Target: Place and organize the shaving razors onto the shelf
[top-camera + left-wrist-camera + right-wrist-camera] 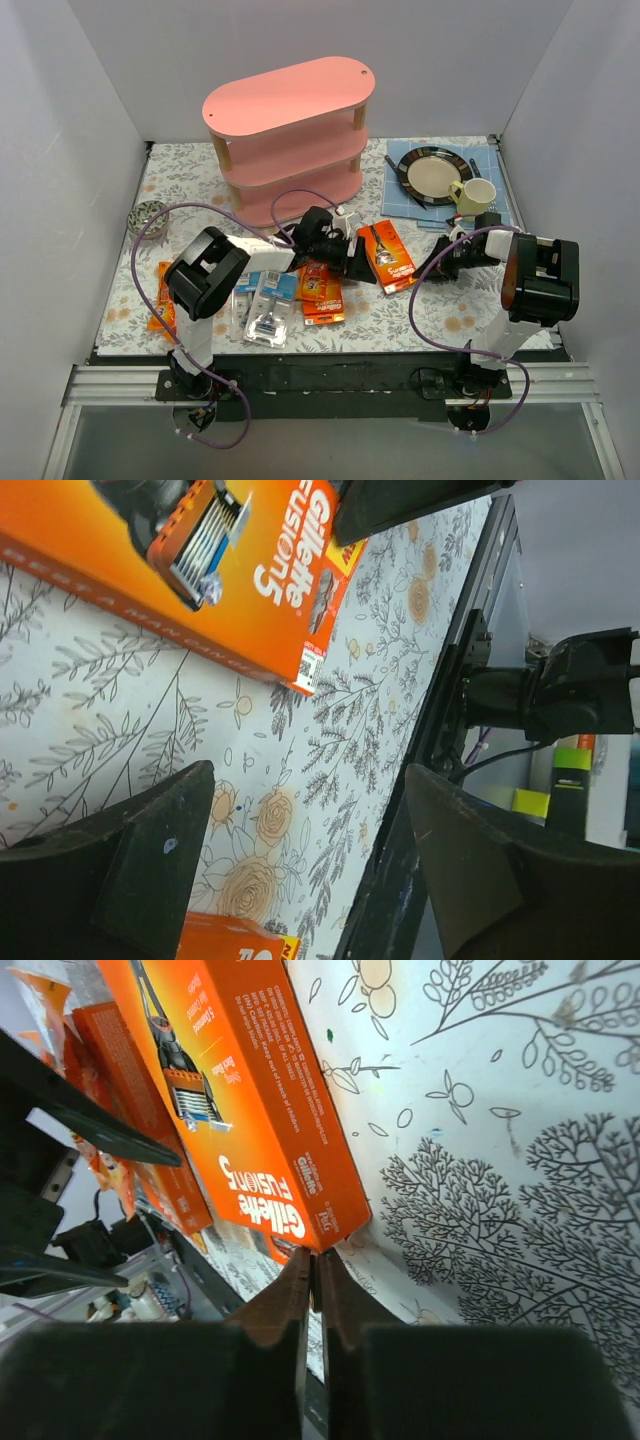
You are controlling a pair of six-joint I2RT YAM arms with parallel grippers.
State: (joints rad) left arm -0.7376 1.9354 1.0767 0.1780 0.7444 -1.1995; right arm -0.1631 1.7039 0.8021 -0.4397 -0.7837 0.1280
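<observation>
Loose packs: several shaving razors (270,305) lay on the floral surface (190,175) in front of the left arm — none yet on the shelf (290,140), which stood at the far side.
Left end effector (325,240): wide open, holding nothing, poised beside the orange Fusion5 pack (388,255).
Right end effector (313,1290): fingers pressed together, empty, tips at the pack's corner.
Step in hand: apparently pick-up of this pack — a first placement.
Next move: likely a grip on the pack's edge, then a lift toward a tier.
</observation>
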